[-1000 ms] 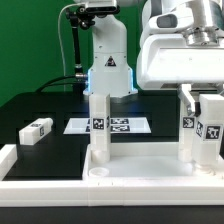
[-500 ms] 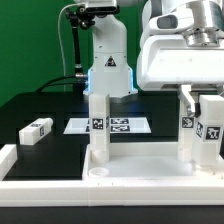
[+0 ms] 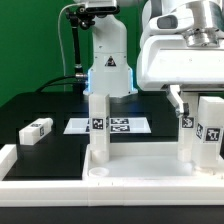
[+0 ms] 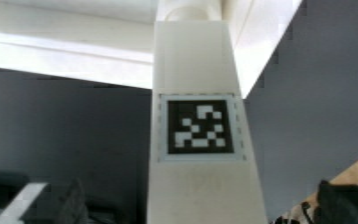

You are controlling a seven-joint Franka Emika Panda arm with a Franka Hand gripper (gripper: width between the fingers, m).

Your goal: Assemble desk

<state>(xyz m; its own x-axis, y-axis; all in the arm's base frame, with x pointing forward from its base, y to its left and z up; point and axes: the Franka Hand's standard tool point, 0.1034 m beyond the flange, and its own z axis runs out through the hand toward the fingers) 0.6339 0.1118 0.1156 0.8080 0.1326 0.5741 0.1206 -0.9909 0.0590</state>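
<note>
The white tabletop [image 3: 130, 172] lies at the front of the exterior view. One tagged white leg [image 3: 98, 125] stands upright in it at the exterior view's left, and two more stand at the right, one behind [image 3: 187, 130] and one nearer [image 3: 211, 130]. My gripper [image 3: 203, 100] hangs over the right pair. In the wrist view a tagged leg [image 4: 204, 110] stands between the two fingers [image 4: 25, 205], with a gap on each side. The gripper [image 4: 185, 208] is open around it. A fourth leg [image 3: 36, 130] lies loose on the black table at the exterior view's left.
The marker board [image 3: 112, 126] lies flat behind the tabletop. The robot's base [image 3: 108, 62] stands at the back. A low white border rail [image 3: 8, 156] runs along the exterior view's left edge.
The fingers have spread away from the nearer right leg, which now stands free with its top showing. The other legs and the tabletop have not moved.
</note>
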